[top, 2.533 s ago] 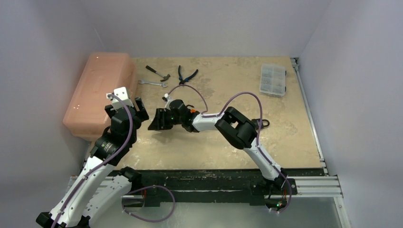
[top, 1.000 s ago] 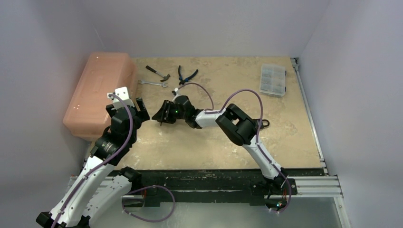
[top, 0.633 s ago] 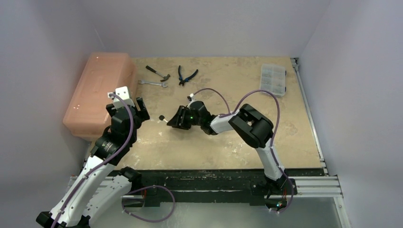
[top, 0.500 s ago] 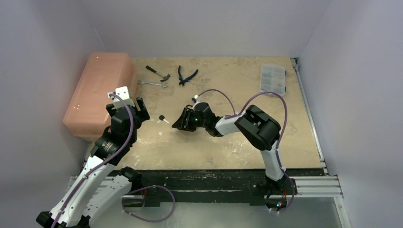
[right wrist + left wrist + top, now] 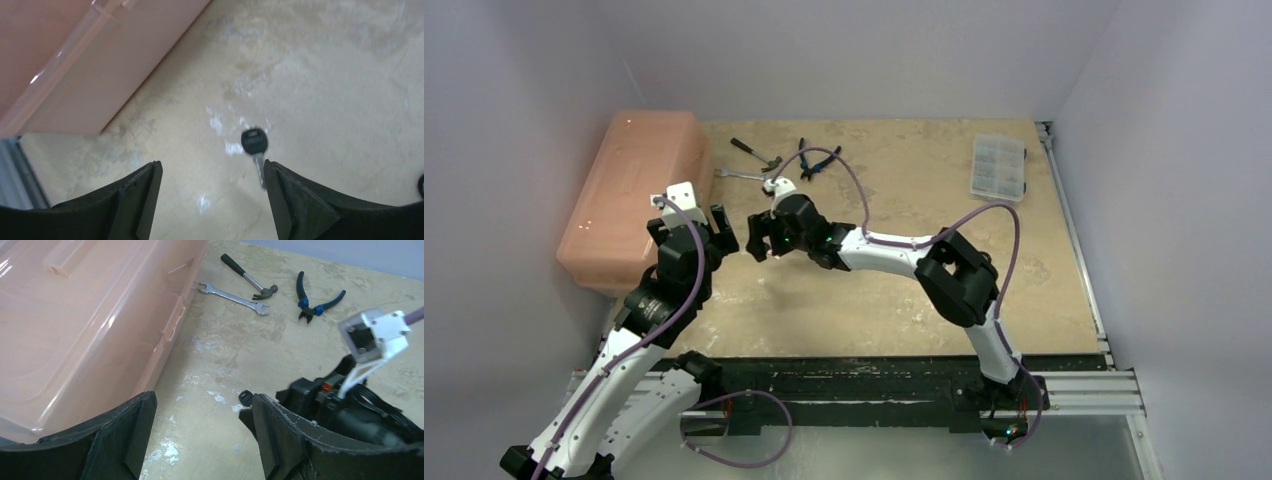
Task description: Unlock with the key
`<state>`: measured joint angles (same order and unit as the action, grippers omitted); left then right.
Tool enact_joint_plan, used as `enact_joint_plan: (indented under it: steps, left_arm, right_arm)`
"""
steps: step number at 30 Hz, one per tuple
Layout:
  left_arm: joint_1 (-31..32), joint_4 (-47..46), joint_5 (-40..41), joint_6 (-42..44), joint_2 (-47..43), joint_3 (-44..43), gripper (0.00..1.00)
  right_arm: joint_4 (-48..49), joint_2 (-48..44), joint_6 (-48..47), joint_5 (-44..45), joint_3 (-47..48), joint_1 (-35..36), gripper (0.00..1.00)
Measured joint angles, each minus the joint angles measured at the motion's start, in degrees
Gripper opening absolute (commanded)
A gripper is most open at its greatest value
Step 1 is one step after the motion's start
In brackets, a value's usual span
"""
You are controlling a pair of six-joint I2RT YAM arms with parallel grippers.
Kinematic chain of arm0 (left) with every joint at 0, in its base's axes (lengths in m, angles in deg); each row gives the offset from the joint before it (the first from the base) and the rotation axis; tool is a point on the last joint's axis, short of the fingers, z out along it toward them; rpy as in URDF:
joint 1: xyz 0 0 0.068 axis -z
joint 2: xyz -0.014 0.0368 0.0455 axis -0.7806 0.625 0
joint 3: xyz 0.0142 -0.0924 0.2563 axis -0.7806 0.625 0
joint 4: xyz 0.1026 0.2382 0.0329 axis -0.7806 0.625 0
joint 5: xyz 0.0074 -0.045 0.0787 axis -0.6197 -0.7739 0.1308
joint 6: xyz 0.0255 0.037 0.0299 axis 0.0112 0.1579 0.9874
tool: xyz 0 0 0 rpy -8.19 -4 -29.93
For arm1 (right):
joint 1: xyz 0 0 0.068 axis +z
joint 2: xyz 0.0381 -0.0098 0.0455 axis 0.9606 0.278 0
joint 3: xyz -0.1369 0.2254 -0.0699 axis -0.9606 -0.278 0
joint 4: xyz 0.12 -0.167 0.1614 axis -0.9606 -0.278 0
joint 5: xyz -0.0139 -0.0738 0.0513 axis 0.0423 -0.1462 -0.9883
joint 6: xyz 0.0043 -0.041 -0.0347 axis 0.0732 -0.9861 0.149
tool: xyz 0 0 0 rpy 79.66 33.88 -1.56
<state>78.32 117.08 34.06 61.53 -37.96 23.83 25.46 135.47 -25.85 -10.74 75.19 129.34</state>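
The right pincer (image 5: 211, 167) is seen with its fingers (image 5: 292, 205) set wide apart, and nothing is held or touched by them; only bare surface (image 5: 340, 70) and the key (image 5: 255, 145) are seen through the gap. The left pincer (image 5: 202, 400) is likewise spread wide, with nothing clasped between its two dark fingers (image 5: 125, 432), and it is held above the surface just beside the long edge of the pink plastic box (image 5: 75, 320). No brand or label can be read anywhere; some raised marking is seen on the key's black head, but it is too blurred to be made out. The key is laid flat on the surface, untouched. In the right wrist view it is placed inside the gap of the right pincer, closer to the finger on the right of that view, with its black head turned away from the camera and its metal blade pointed back toward it. In the left wrist view only the black head (image 5: 245, 398) is shown, just beside the dark body of the right pincer (image 5: 320, 405), the blade being hidden. From above, the two pincers (image 5: 757, 245) (image 5: 714, 228) are seen near one another beside the box. A hammer (image 5: 248, 278), a spanner (image 5: 232, 291) and pliers (image 5: 315, 302) are laid further back.
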Motion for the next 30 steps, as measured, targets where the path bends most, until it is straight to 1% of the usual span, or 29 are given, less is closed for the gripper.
enact_joint_plan:
  steps: [5, 11, 14, 19, 21, 26, 29, 30]
  left_arm:
    - [0.00, 0.00, 0.20, -0.02, -0.37, 0.00, 0.75]
    - [0.00, 0.00, 0.42, -0.02, -1.07, 0.00, 0.75]
    - [0.00, -0.02, 0.44, 0.00, -1.18, 0.00, 0.75]
    - [0.00, -0.02, 0.42, -0.02, -1.18, 0.00, 0.75]
    - [0.00, -0.02, 0.42, -0.02, -1.25, 0.00, 0.75]
    - [0.00, -0.04, 0.42, 0.00, -1.51, 0.00, 0.75]
    - [0.00, -0.04, 0.42, 0.00, -1.51, 0.00, 0.75]
    - [0.00, -0.04, 0.42, 0.00, -1.51, 0.00, 0.75]
  right_arm:
    - [-5.18, 7.17, -8.37, 5.86, 10.10, 1.70, 0.83]
    - [-11.65, 15.41, -15.37, 12.22, 16.57, 2.38, 0.80]
    - [-13.35, 16.41, -17.11, 13.31, 19.23, 2.64, 0.75]
    - [-14.93, 16.55, -18.99, 13.46, 20.63, 2.75, 0.62]
    - [-15.13, 16.61, -19.41, 13.46, 20.63, 2.82, 0.59]
    - [-15.13, 18.01, -19.98, 13.20, 21.81, 3.39, 0.58]
    - [-14.97, 19.02, -20.22, 13.29, 23.15, 3.87, 0.54]
    - [-14.80, 19.28, -20.24, 13.27, 23.52, 3.98, 0.51]
